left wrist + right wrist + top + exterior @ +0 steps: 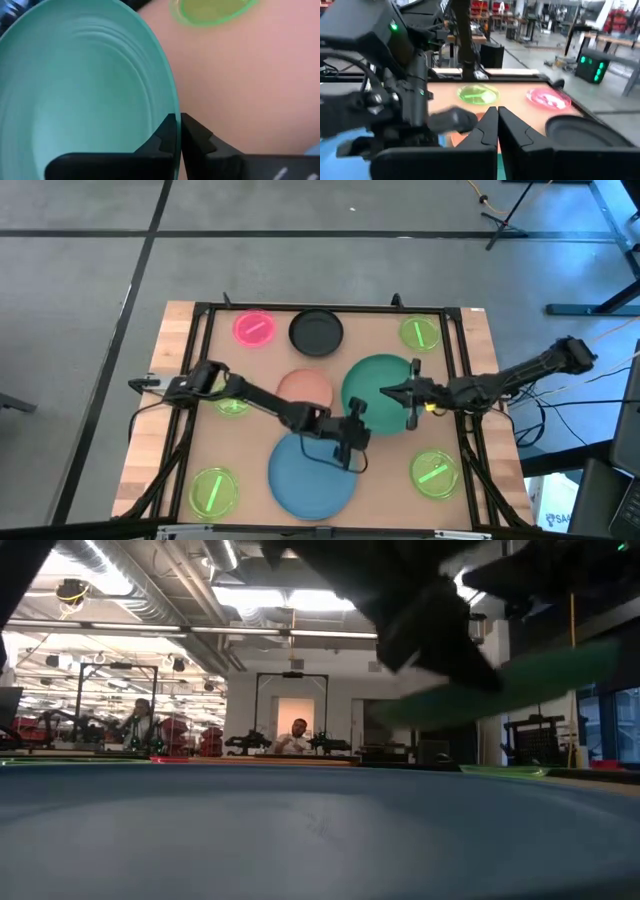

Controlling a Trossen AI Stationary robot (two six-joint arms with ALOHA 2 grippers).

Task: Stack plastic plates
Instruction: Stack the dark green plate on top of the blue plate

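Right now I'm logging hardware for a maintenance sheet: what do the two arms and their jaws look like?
Both arms are dark, slim, jointed links. The left gripper and right gripper end in black angular jaws with stepped inner edges. Black cables trail beside the left arm; a green light glows on its housing in the right wrist view.

Four cameras on one table: one overhead, one at table level, one on each wrist.

The high view looks straight down on the whole table (180, 360) and both arms. The low view sits at tabletop height right against the blue plate (320, 840), facing level across it into the workshop, where a seated person (296, 737) shows far back. The left wrist view looks past its own fingers (165, 137), very close to the dark green plate (85, 90). The right wrist view faces across the table toward the pink plate (549, 98) and black plate (580, 131), which the high view also shows.
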